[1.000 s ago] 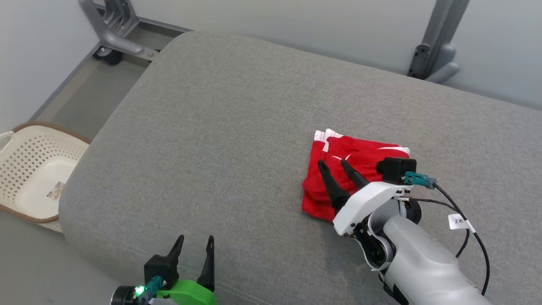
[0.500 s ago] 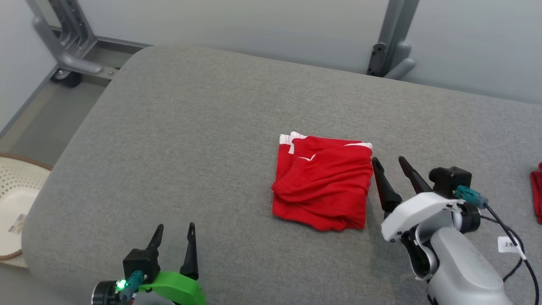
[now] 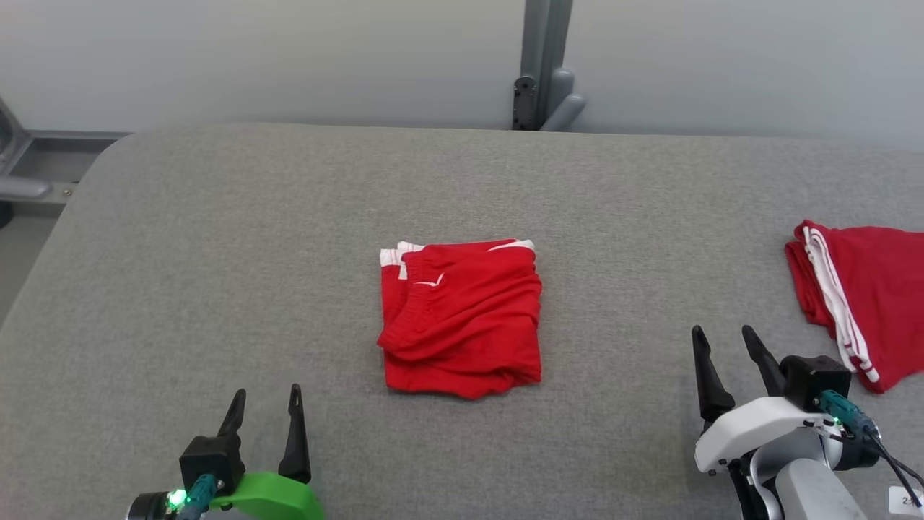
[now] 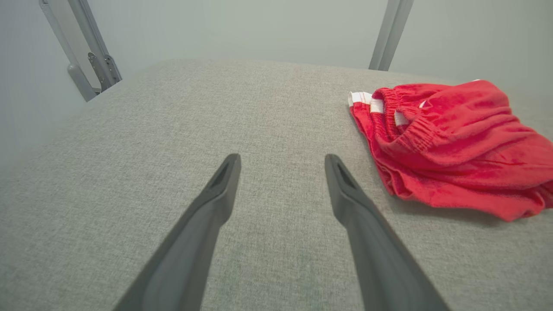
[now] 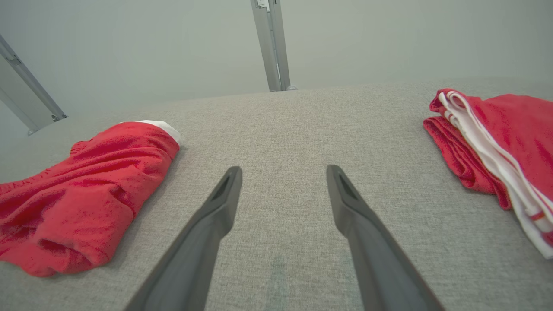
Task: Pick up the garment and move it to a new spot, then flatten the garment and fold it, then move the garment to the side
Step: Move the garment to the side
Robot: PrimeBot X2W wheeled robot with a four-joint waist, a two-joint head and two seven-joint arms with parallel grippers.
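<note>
Nearest, the left fingers [image 3: 294, 433] stand spread and empty at the near left of the grey padded surface [image 3: 216, 238], tips pointing away over bare fabric; the right fingers [image 3: 706, 383] stand spread and empty too, at the near right, touching no cloth; between the two pairs and a little farther off lies the folded red garment [image 3: 465, 318], a rumpled rough square near the middle of the surface, with white trim at its far edge and a gathered waistband toward its left side; it is well apart from both pairs of fingers; farther right, cut by the view's edge, lies a second red garment [image 3: 866, 289] with white stripes along its left side, near the right fingers but apart from them; beyond the surface's far edge a grey metal post [image 3: 538, 65] rises against a pale wall [image 3: 289, 58].
</note>
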